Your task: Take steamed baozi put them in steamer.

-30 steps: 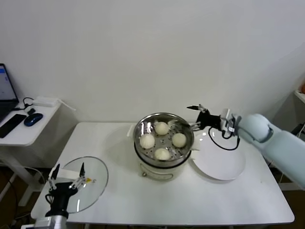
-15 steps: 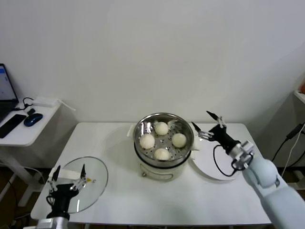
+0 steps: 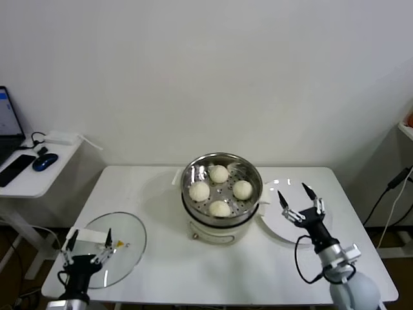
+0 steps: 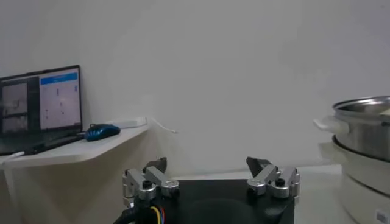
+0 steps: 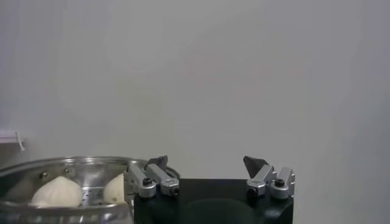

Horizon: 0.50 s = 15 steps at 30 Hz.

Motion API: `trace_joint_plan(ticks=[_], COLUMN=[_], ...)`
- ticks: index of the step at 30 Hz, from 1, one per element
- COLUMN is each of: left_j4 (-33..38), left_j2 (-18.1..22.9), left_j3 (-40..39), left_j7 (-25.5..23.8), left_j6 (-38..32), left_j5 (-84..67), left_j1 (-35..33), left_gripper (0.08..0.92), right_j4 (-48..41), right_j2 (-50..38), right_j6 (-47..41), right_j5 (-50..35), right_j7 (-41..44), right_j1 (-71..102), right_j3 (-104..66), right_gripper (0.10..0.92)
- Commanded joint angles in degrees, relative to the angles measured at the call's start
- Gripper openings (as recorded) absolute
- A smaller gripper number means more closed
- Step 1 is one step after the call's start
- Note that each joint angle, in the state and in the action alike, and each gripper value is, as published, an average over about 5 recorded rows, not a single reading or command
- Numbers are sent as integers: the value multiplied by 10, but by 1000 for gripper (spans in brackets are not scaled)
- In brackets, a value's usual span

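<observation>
From the head view no brand, label or legible writing shows on anything. The steamer [image 3: 221, 194] stands at the middle of the white tabletop [image 3: 168, 265], and all four steamed baozi [image 3: 219, 173] lie inside it on the perforated bottom, apart from each other. The right claw [image 3: 299, 201] hangs over the white plate [image 3: 293, 229] just beside the steamer, its fingers spread wide and holding nothing. The left claw [image 3: 87, 244] is held high at the near left edge above the glass lid [image 3: 122, 242], fingers also spread and empty. A side desk [image 3: 26, 177] to the left carries a laptop [image 3: 8, 123] and a blue mouse [image 3: 44, 161]. The left wrist view shows the left claw [image 4: 210, 170] open with nothing between its fingers, the steamer's wall [image 4: 365, 131] at one edge, and the laptop's lit screen [image 4: 42, 103], its text too small to read. The right wrist view shows the right claw [image 5: 207, 169] spread and empty, with the steamer rim [image 5: 67, 164] and two baozi [image 5: 56, 192] visible past it.
</observation>
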State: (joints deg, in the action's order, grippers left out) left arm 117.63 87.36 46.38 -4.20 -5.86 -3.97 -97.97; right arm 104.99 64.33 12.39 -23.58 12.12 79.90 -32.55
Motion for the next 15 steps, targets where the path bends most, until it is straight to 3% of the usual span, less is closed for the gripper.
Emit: trace_joint_plan(ticks=[1,15], left_j4=[0,5], left_j2=[-3,-2], left_j3=[7,15], left_j7=[-8,-13], left_j6=[13,9], left_j5=[-9,-19], left_j1=[-2,-10], left_gripper=[823,823], right_j4=[18,20], right_j2=[64,72], right_j6=[32,37], right_j5=[3,-2], right_j7=[3,14], right_j1=[104,112], right_j3=[-37,-27], right_gripper=[823,823])
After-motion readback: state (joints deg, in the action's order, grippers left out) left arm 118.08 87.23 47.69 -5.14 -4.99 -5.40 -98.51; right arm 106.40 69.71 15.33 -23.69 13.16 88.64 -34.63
